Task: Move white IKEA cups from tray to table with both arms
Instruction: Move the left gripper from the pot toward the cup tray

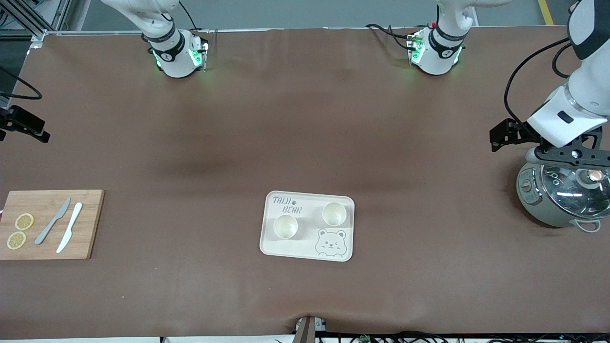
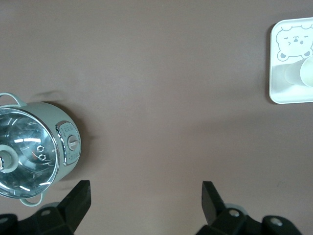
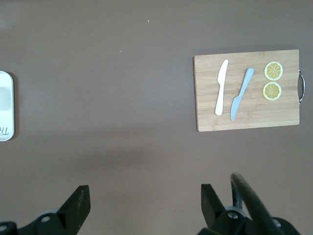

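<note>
Two white IKEA cups [image 1: 285,226] [image 1: 334,213] stand upright on a cream tray [image 1: 267,247] printed with a bear, in the middle of the table toward the front camera. In the left wrist view one cup [image 2: 299,74] shows on the tray [image 2: 276,93] at the frame's edge. My left gripper [image 1: 500,137] [image 2: 145,196] hangs open and empty over bare table beside the pot, at the left arm's end. At the right arm's end my right gripper [image 1: 28,127] [image 3: 145,198] is also open and empty, over bare table. Both are well away from the cups.
A grey-green pot [image 1: 555,197] [image 2: 34,152] with a glass lid stands under the left arm's wrist. A wooden cutting board [image 1: 86,224] [image 3: 249,122] at the right arm's end carries two knives [image 1: 53,221] [image 1: 69,227] and two lemon slices [image 1: 24,221]. A brown mat covers the table.
</note>
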Robot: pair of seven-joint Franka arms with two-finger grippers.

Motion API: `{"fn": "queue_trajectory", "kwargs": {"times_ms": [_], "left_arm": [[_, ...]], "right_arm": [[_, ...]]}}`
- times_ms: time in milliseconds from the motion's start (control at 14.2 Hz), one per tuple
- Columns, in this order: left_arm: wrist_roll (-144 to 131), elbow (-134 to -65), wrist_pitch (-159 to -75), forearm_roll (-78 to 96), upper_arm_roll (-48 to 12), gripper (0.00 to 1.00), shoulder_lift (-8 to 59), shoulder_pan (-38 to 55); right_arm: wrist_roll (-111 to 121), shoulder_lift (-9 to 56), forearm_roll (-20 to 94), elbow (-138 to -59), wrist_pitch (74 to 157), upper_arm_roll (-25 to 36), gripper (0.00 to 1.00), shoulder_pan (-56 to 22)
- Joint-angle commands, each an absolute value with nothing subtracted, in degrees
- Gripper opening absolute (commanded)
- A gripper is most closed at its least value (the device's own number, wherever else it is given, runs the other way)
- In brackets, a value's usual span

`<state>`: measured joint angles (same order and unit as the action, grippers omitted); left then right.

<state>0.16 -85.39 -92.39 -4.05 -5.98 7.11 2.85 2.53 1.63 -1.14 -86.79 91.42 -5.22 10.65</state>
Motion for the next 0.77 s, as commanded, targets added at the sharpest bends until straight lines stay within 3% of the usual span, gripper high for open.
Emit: {"fn": "queue_trajectory", "kwargs": {"times_ms": [0, 282, 493, 704], "left_arm": [[0.4, -84.9, -91.6, -3.3, -6.2, 1.00, 7.1, 2.6], [0.4, -84.8, -92.0, -2.8, -6.3, 1.00, 7.7, 3.1], [0.3, -86.1, -93.4, -2.5, -7.1, 1.00, 12.8, 3.3], [0.3, -90.6, -100.8, -2.4, -7.4, 1.00, 14.5, 3.7]], "right_arm": [[3.0, 1.5, -0.4, -86.1, 91.1, -5.7, 1.00, 11.3], [3.0, 1.5, -0.4, -86.1, 91.0, -5.7, 1.00, 11.3], [3.0, 1.6, -0.4, -86.1, 91.0, -5.7, 1.00, 11.3], [3.0, 1.6, -0.4, -86.1, 90.7, -5.6, 1.00, 11.3]]}}
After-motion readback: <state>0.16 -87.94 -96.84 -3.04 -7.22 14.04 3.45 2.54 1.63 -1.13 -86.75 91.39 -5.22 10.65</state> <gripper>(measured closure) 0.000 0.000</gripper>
